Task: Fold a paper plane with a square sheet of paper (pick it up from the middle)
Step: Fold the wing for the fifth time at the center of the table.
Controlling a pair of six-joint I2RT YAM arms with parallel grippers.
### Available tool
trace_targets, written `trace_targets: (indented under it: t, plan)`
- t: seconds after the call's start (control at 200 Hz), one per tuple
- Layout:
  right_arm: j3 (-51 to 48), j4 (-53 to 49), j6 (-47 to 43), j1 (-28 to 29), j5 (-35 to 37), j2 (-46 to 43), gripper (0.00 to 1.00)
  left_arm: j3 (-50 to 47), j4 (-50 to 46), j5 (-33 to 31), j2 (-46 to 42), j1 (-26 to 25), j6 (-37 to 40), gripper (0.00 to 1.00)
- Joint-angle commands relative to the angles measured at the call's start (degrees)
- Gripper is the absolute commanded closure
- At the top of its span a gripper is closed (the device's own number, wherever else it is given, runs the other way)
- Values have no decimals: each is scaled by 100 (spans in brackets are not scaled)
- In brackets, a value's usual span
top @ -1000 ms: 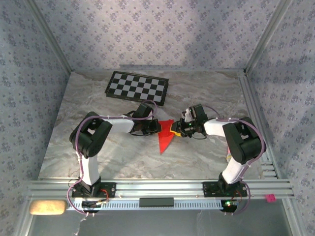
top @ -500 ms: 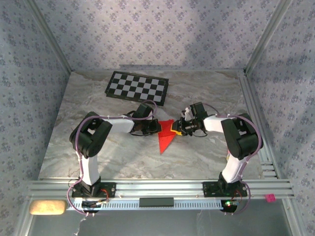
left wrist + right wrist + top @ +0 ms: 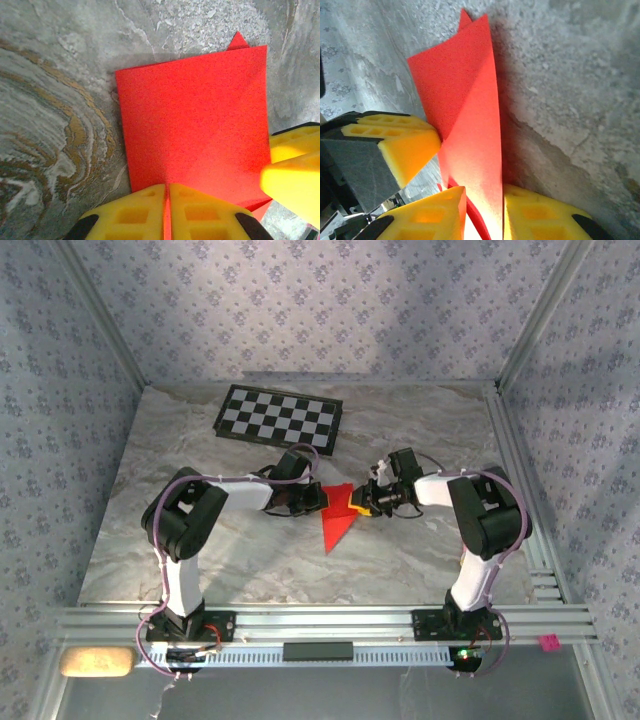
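Since the earlier frames the right arm (image 3: 482,520) has drawn its elbow a little toward the centre and its gripper has come slightly closer to the paper, while the left arm (image 3: 190,520) and the paper have stayed as they were. The marble-patterned table (image 3: 200,565) carries a black-and-white checkerboard (image 3: 280,417) in the upper middle of the top view, well apart from the work. Below it, at the centre of the frame, lies the square sheet of paper (image 3: 337,523), bright red and already folded into a pointed shape. Its wide end is toward the top of the frame and its tip points down and slightly left, so the long axis runs nearly from top to bottom, between the two arms. The left gripper (image 3: 318,500) meets the wide end from the left and the right gripper (image 3: 364,502) from the right, and both are equally near, each on its own side. In the left wrist view the yellow pads are pressed together with a thin red line between them, so I judge that it pinches the edge of the paper. In the right wrist view the pads stand a little apart with a raised red flap between them, and I cannot tell whether they grip it. The coming fold, I think, depends on turning this flap over the long axis. I can read no brand, label or writing anywhere.
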Motion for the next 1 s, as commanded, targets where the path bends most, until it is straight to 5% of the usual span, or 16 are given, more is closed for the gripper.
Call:
trace_targets:
  t: [0.0,0.39,0.63,0.995]
  plan:
    - [149,13,-148,-22,-204,153,76,-122,-332,29,-34,-67,92,87]
    - [212,-34,-152,-27,-242,252,87,-141,-299,38,-71,-70,103,87]
    - [124,10,-133,-32,-165,41,98,-167,-218,23,-487,-70,221,75]
    - [-618,837,1487,-27,840,-757,100,-356,-325,-623,-1388,-354,753,61]
